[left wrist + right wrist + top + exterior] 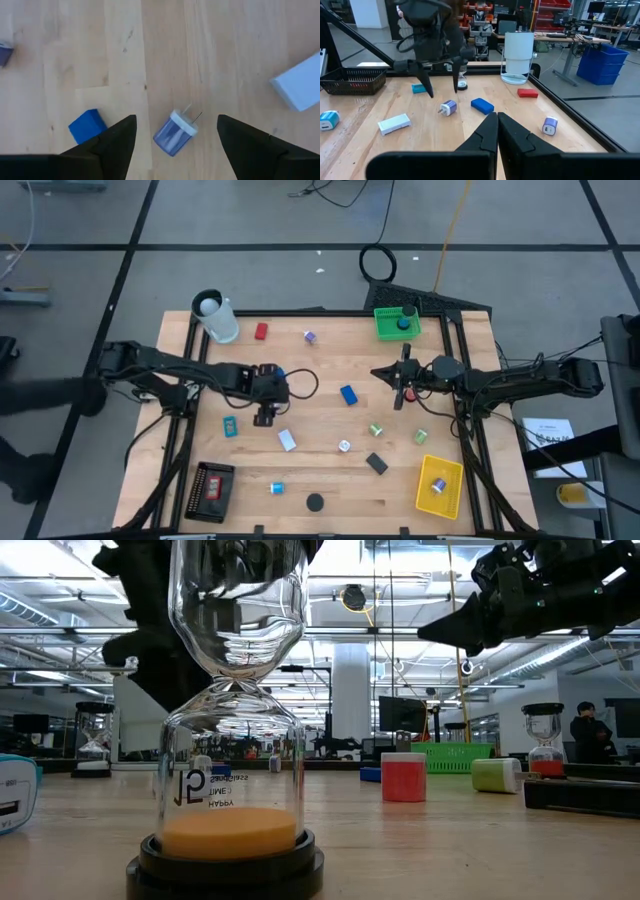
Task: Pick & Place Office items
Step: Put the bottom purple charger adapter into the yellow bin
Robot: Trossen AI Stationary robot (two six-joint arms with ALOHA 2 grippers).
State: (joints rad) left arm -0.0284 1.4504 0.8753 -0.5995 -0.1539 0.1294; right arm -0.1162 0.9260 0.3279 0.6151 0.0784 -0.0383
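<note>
Your left gripper (175, 131) hung over the table (330, 480) with its fingers spread wide, holding nothing. Right beneath it, between the fingertips, lay a small blue and white plug (174, 134) on its side, a blue block (86, 126) just beside and a white block (300, 85) farther off. Your right gripper (496, 119) waited across the table, clamped shut and empty, above the wood.
</note>
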